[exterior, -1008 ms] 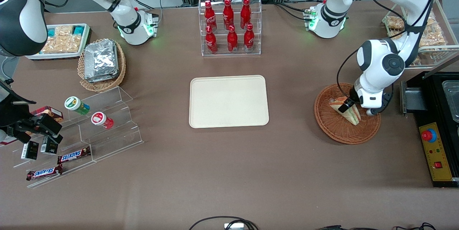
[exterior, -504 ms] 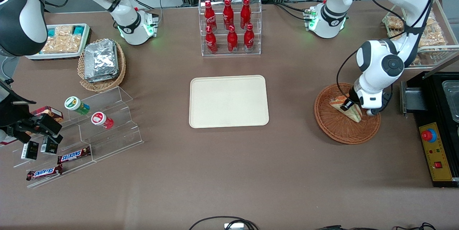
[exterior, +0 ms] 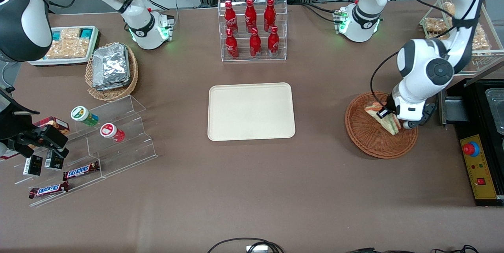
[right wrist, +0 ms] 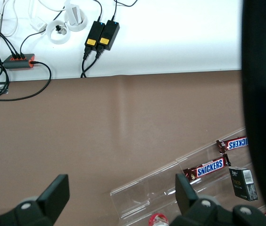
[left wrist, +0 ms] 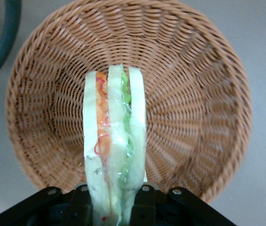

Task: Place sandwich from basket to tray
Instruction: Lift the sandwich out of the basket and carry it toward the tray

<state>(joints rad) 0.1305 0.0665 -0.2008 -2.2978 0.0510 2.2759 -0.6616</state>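
Gripping the clear-wrapped triangular sandwich [exterior: 384, 119] above the round reddish-brown wicker basket [exterior: 368, 140] at frame right, black two-finger gripper [exterior: 388, 118] clamped; flat cream rectangular tray [exterior: 251, 111] bare at centre, well apart.

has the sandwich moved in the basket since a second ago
Yes. The sandwich, clamped in the gripper, has shifted slightly away from the front camera, toward the basket rim nearer the bottle rack, apparently lifting.

Your layout: sandwich over basket, tray mid-table.
The gripper [exterior: 388, 121] holds the sandwich [exterior: 384, 119] above the basket [exterior: 366, 134], well apart from the tray [exterior: 251, 111].
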